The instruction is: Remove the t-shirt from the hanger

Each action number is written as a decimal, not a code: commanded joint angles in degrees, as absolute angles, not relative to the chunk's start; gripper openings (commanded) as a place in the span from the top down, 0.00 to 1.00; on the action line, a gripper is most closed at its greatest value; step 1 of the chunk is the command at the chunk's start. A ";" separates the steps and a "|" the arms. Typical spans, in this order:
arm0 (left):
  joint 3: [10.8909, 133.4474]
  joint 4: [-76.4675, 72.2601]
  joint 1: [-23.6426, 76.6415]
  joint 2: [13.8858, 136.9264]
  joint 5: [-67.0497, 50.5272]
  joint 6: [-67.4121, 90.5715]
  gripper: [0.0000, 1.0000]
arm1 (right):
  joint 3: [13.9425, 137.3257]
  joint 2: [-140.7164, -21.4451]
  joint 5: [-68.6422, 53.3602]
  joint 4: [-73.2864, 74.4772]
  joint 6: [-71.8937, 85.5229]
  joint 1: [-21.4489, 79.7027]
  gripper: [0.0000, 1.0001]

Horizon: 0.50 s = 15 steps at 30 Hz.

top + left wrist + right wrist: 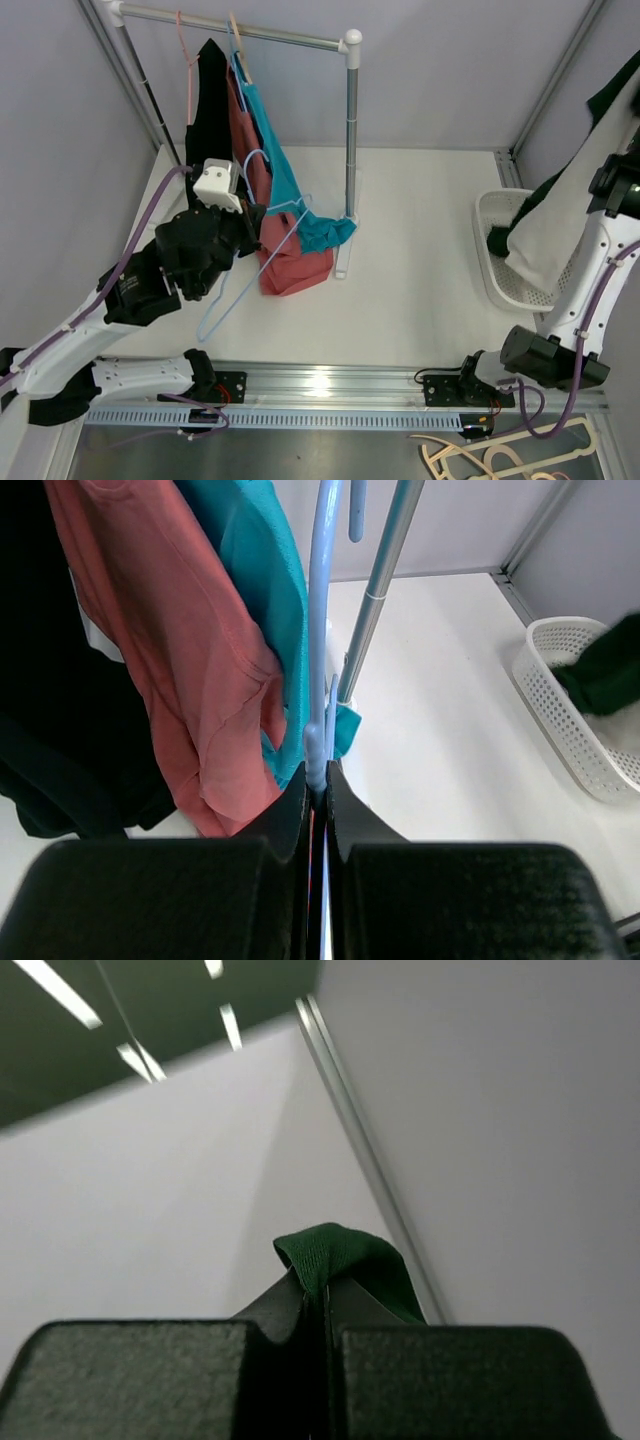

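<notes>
While the left gripper (318, 780) clamps the pale blue hanger (322, 610) beside the rack (352, 130), the green-and-white t-shirt (550, 235) hangs clear of it at far right, trailing into the basket (495, 265) and pinched in the closed right gripper (325, 1295). Lowering it steadily before release should keep the cloth inside the rim.

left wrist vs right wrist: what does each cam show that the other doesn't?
Left wrist only: left gripper shut on the blue hanger; salmon shirt, teal shirt and black garment hanging; rack pole; white basket. Right wrist only: right gripper, ceiling lights. Both: the green garment, pinched in the right gripper in its own view and seen at the basket from the left wrist.
</notes>
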<state>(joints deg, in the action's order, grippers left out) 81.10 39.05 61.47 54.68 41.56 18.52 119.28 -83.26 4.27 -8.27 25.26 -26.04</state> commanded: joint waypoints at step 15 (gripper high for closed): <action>89.72 38.76 50.98 59.23 28.57 18.37 0.99 | 56.51 -57.98 7.11 6.48 32.95 -25.75 1.00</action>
